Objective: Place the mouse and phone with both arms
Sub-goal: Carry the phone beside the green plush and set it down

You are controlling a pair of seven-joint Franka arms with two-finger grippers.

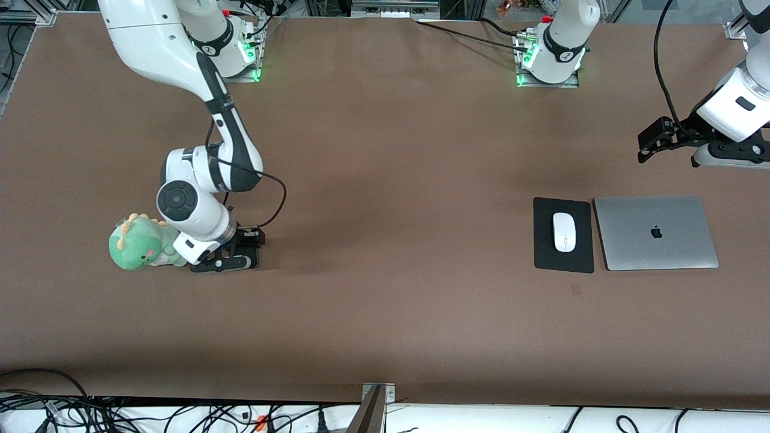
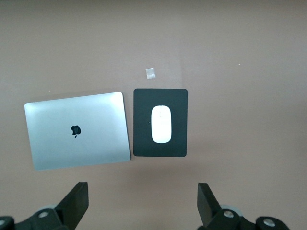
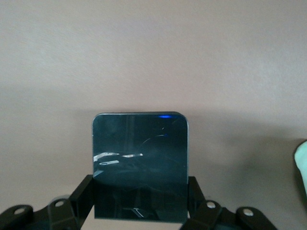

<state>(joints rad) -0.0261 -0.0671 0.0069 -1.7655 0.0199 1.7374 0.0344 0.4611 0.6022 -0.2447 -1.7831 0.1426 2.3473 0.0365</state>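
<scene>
The right end effector (image 3: 140, 206) sits low on the brown counter (image 1: 385, 313) beside a green plush dinosaur (image 1: 137, 243), fingers clamping the flat black glossy phone (image 3: 140, 165). The left end effector (image 2: 141, 203) hangs wide open, empty, above the counter near the closed silver laptop (image 1: 656, 232). The white oval plastic mouse (image 1: 564, 231) lies on the black rectangular mouse pad (image 1: 563, 260).

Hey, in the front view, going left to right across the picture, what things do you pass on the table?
Green plush dinosaur → right gripper → black mouse pad with the mouse on it → closed silver laptop.

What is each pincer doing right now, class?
Left pincer: open, holding nothing, over the table beside the laptop.
Right pincer: shut on the phone, low beside the plush dinosaur.
</scene>
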